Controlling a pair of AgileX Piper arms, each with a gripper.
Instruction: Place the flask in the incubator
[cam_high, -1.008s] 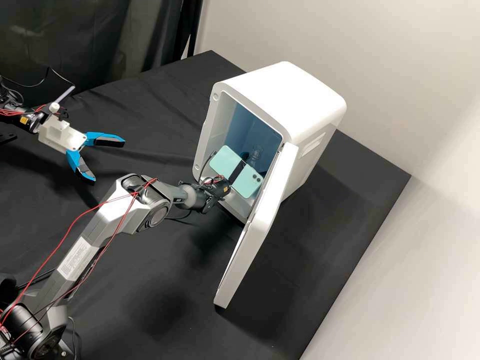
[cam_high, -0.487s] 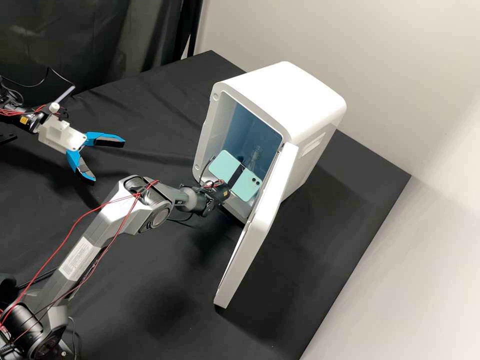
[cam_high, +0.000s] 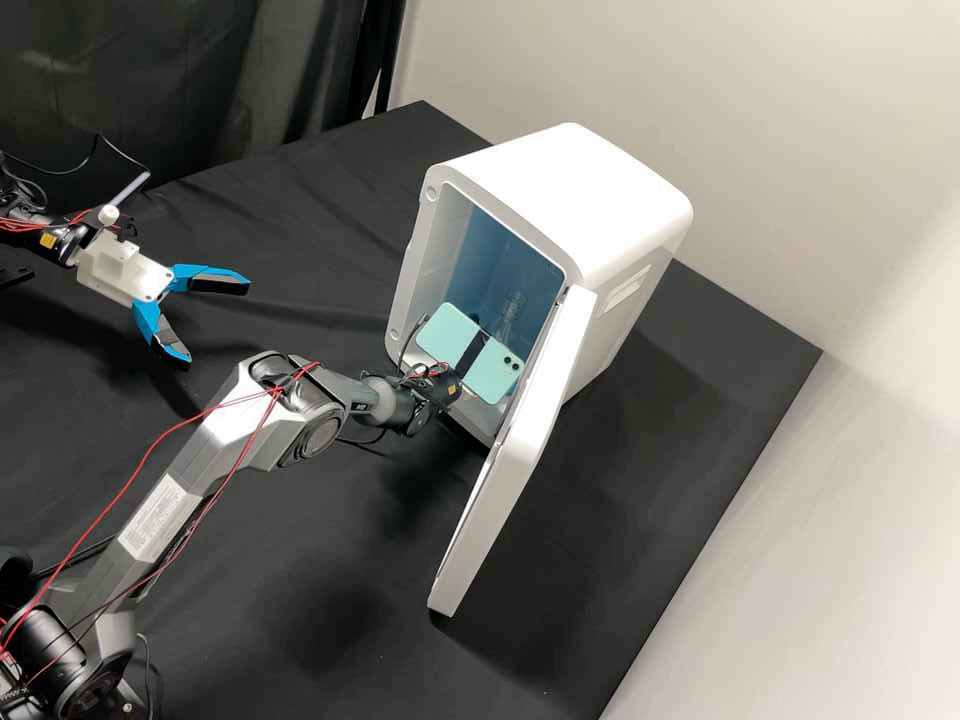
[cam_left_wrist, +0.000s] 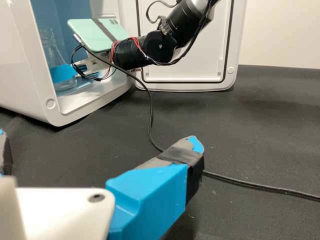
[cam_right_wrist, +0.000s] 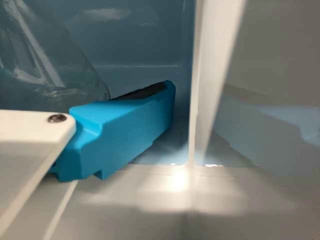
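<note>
The white incubator (cam_high: 590, 200) stands on the bench with its door (cam_high: 510, 470) swung open. The clear glass flask (cam_high: 514, 306) stands upright inside on the blue floor, also seen as flask (cam_left_wrist: 49, 47) and flask (cam_right_wrist: 45, 65). My right arm (cam_high: 300, 415) reaches into the opening, and a teal phone (cam_high: 468, 350) on its wrist hides the gripper. One blue finger (cam_right_wrist: 125, 127) lies beside the flask's base, its dark pad just off the glass. The right gripper is open. My left gripper (cam_high: 215, 320) hovers open and empty, well to the left of the incubator.
A black cable (cam_left_wrist: 150, 125) trails from the right wrist across the black bench (cam_high: 330, 560). The open door stands close beside the right forearm. The bench's right edge (cam_high: 720, 520) is near the incubator, and a black curtain (cam_high: 200, 70) hangs behind.
The right arm has drawn back a little out of the incubator, while the flask stays standing inside. The left arm has not moved.
</note>
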